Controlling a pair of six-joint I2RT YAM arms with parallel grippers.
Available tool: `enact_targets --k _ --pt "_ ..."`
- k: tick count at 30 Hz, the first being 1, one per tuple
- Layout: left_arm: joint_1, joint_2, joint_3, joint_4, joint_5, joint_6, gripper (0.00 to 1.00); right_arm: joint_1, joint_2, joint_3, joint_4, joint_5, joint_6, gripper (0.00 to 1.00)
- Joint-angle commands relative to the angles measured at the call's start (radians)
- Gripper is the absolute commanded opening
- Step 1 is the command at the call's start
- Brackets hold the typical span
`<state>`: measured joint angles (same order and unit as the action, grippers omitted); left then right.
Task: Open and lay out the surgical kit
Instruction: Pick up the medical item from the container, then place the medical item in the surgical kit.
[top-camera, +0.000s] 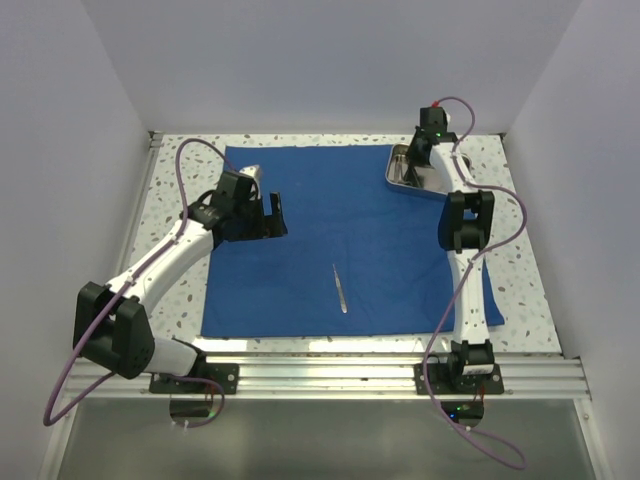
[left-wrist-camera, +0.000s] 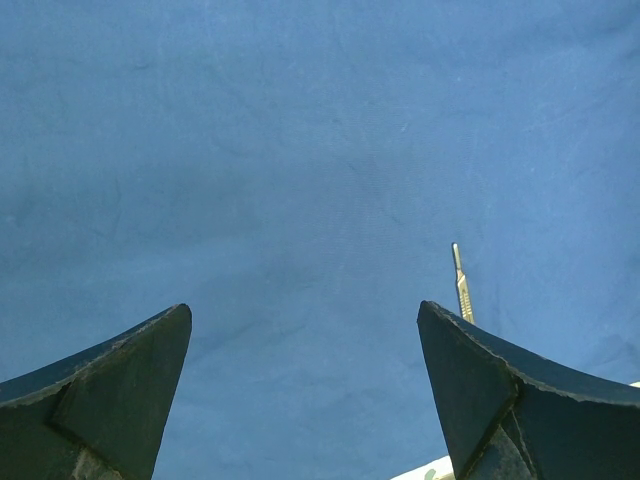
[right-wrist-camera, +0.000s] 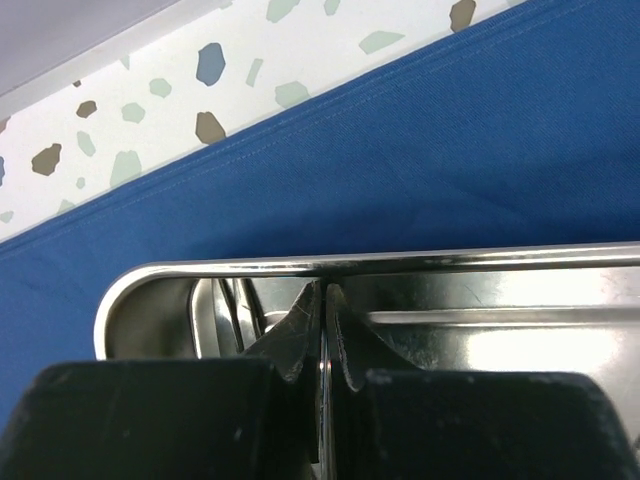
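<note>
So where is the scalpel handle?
In the top view, the scalpel handle lies loose on the blue cloth, about midway across and toward its near edge.

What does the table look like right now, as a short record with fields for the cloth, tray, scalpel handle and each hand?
cloth: blue, spread out flat
tray: shiny steel, at the cloth's far right corner
scalpel handle: lying alone on the cloth, near the front middle
left hand: open, over the cloth's left part, holding nothing
right hand: shut, fingertips down inside the tray; whether it pinches anything cannot be told
</note>
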<state>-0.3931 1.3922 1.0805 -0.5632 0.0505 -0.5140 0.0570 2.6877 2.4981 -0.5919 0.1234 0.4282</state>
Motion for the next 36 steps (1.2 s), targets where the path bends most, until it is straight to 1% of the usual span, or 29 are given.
enact_targets --k 1,6,9,18,21,23,25,26,27,28,29,31,32,35,36 --pt "-0.001 -0.001 0.010 0.036 0.018 0.005 1.00 0.003 -0.112 -0.010 -0.056 0.039 -0.034 0.00" --pt "-0.001 0.013 0.047 0.046 0.043 0.023 1.00 -0.020 -0.234 -0.019 -0.054 0.053 -0.048 0.00" --pt "-0.001 0.013 0.058 0.055 0.055 0.031 1.00 -0.037 -0.305 -0.051 -0.052 0.056 -0.051 0.00" --pt "-0.001 -0.061 0.012 0.066 0.068 0.051 0.99 -0.052 -0.462 -0.129 -0.057 0.067 -0.072 0.00" --pt "-0.001 -0.085 -0.004 0.072 0.069 0.060 1.00 -0.052 -0.531 -0.179 -0.063 0.068 -0.078 0.00" --pt "-0.001 -0.085 -0.005 0.075 0.078 0.066 1.00 -0.054 -0.609 -0.221 -0.060 0.059 -0.080 0.00" --pt "-0.001 -0.082 -0.005 0.094 0.087 0.069 1.00 -0.052 -0.711 -0.315 -0.057 0.044 -0.082 0.00" --pt "-0.001 -0.079 -0.001 0.098 0.097 0.071 0.99 -0.052 -0.754 -0.399 -0.054 0.032 -0.075 0.00" --pt "-0.001 -0.073 0.002 0.114 0.104 0.071 1.00 -0.054 -0.791 -0.447 -0.049 0.019 -0.054 0.00" --pt "-0.001 -0.061 0.007 0.121 0.113 0.068 1.00 -0.052 -0.871 -0.493 -0.046 0.001 -0.045 0.00" --pt "-0.001 -0.052 0.019 0.128 0.132 0.069 0.99 -0.052 -0.908 -0.586 -0.046 -0.030 -0.036 0.00" --pt "-0.001 -0.021 0.038 0.143 0.153 0.068 1.00 -0.052 -0.983 -0.683 -0.054 -0.068 0.006 0.00" --pt "-0.001 -0.012 0.062 0.143 0.172 0.071 1.00 -0.052 -1.049 -0.782 -0.055 -0.114 0.032 0.00" --pt "-0.001 0.024 0.090 0.157 0.189 0.084 0.99 -0.034 -1.170 -0.942 -0.084 -0.136 0.047 0.00" --pt "-0.001 0.036 0.094 0.163 0.192 0.086 1.00 -0.019 -1.190 -0.967 -0.130 -0.161 0.037 0.00"
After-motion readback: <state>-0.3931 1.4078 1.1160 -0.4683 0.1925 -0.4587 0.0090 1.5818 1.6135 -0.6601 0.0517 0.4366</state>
